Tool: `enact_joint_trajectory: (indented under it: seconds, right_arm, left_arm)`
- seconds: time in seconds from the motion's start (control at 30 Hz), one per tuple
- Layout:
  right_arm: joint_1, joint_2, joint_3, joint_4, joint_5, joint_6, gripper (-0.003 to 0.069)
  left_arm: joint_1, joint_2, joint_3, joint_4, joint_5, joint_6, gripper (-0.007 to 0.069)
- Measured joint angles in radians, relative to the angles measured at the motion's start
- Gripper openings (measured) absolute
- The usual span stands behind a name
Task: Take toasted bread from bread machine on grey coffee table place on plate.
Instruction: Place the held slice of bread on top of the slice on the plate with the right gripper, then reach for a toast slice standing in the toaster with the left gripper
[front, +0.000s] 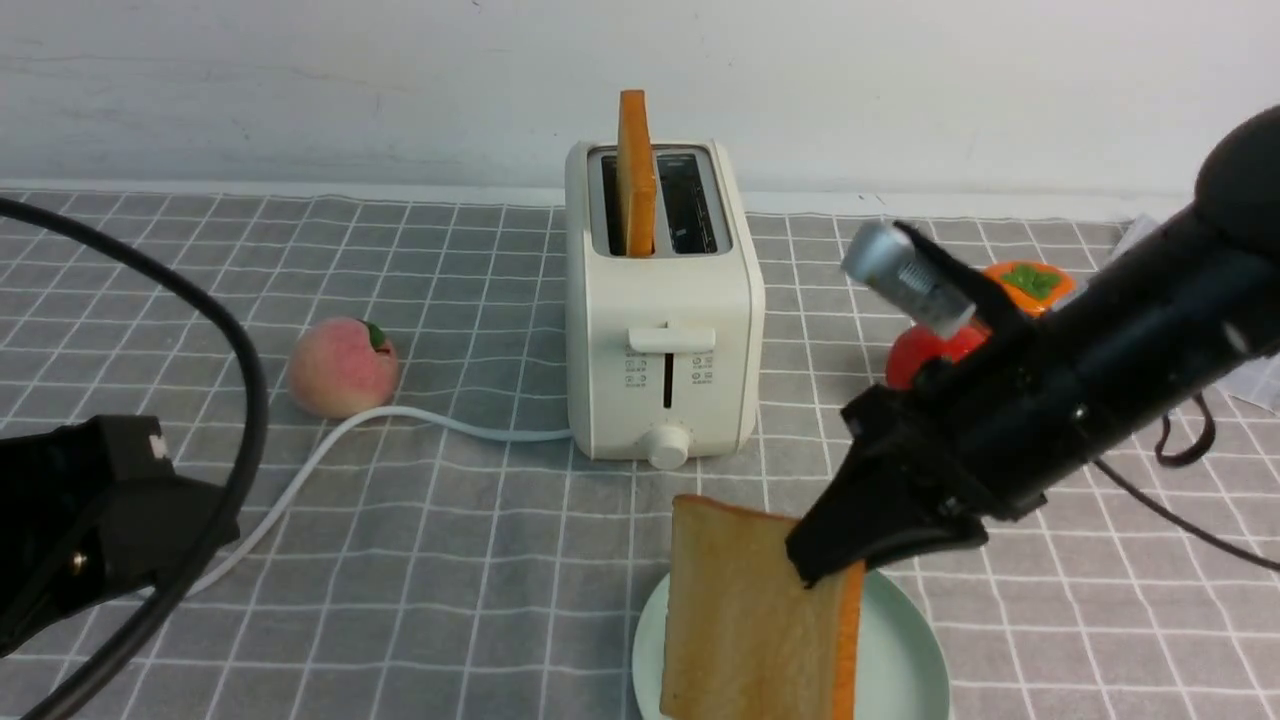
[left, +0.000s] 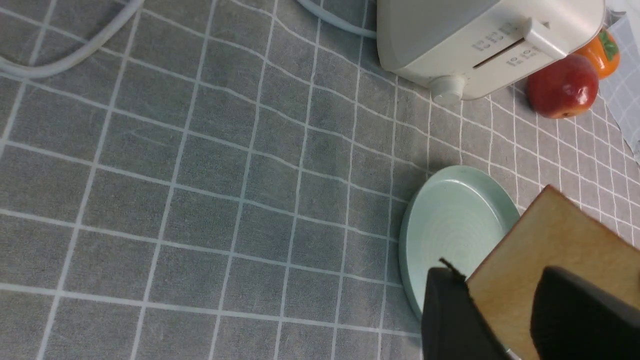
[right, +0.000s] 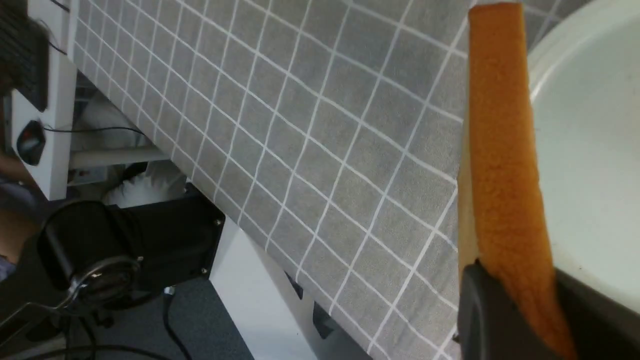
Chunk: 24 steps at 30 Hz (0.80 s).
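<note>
Grey checked table carrying a toaster, with a plate just in front of it. The right claw is clamped on the crust edge of one toast slice, held upright over the plate. A second slice stands in the toaster's left slot. The left claw, well apart at the left, has parted, empty fingers. Peach and apple flank the toaster.

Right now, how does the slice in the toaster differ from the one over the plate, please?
The toaster slice stands in the toaster's left slot, ungripped; the held slice hangs over the plate, pinched at its upper corner by the right jaws. From the front the toaster slice shows only its crust edge, the held slice its tan face. Both have orange-brown crust.
</note>
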Motion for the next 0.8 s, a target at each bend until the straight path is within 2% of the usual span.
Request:
enact_joint_trajectory:
  seconds: [0.13, 0.27, 0.5, 0.57, 0.63, 0.73, 0.77, 0.8]
  right_arm:
    - [0.008, 0.000, 0.066, -0.005, -0.113, 0.075, 0.0158]
    - [0.008, 0.000, 0.088, -0.057, -0.175, 0.135, 0.0321]
    - [-0.009, -0.026, 0.075, -0.195, -0.180, 0.139, 0.0582]
    - [-0.033, -0.064, 0.047, -0.250, -0.179, 0.139, 0.0622]
    - [-0.061, -0.107, 0.015, -0.288, -0.174, 0.140, 0.0631]
    - [-0.086, -0.188, -0.038, -0.301, -0.169, 0.140, 0.0618]
    - [-0.089, -0.229, -0.059, -0.302, -0.167, 0.140, 0.0602]
    - [-0.090, -0.236, -0.062, -0.302, -0.167, 0.140, 0.0596]
  left_arm:
    - [0.000, 0.000, 0.000, 0.001, 0.000, 0.000, 0.0238]
    - [0.000, 0.000, 0.000, 0.001, 0.000, 0.000, 0.0238]
    - [0.000, 0.000, 0.000, 0.002, 0.001, 0.000, 0.0238]
    - [0.000, 0.000, 0.000, 0.002, 0.004, 0.000, 0.0238]
    - [0.000, 0.000, 0.000, -0.005, 0.017, 0.007, 0.0238]
    - [0.000, 0.000, 0.000, -0.042, 0.038, 0.081, 0.0238]
    - [0.000, 0.000, 0.000, -0.075, 0.037, 0.149, 0.0238]
    - [0.000, 0.000, 0.000, -0.079, 0.037, 0.149, 0.0238]
